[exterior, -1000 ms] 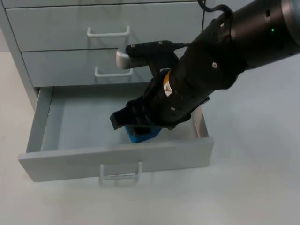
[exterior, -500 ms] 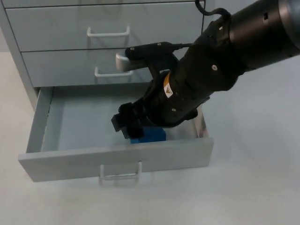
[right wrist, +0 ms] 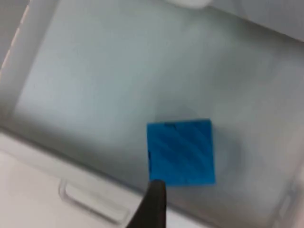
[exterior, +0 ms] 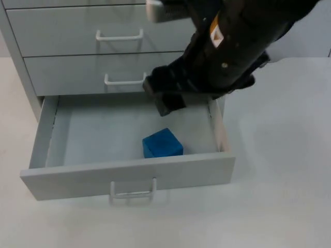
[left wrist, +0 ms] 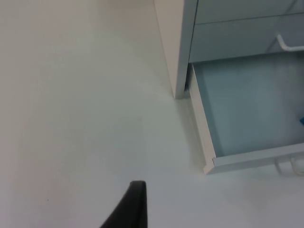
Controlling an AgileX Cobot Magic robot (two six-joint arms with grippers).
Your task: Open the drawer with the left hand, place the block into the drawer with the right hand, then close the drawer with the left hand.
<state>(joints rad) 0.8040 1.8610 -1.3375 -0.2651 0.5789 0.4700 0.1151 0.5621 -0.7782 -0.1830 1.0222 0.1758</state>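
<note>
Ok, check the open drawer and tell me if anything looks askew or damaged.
Nothing stands out. The blue block sits flat inside the open bottom drawer, near its front wall. The right gripper hovers above the drawer's back; the left gripper waits over bare table beside the cabinet.

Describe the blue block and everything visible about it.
The blue block is a plain, matte cube, resting flat on the floor of the open bottom drawer, near its front wall and towards the drawer's right half. Nothing grips it: the right gripper hovers above, clear of it. The right wrist view shows its square top face.
</note>
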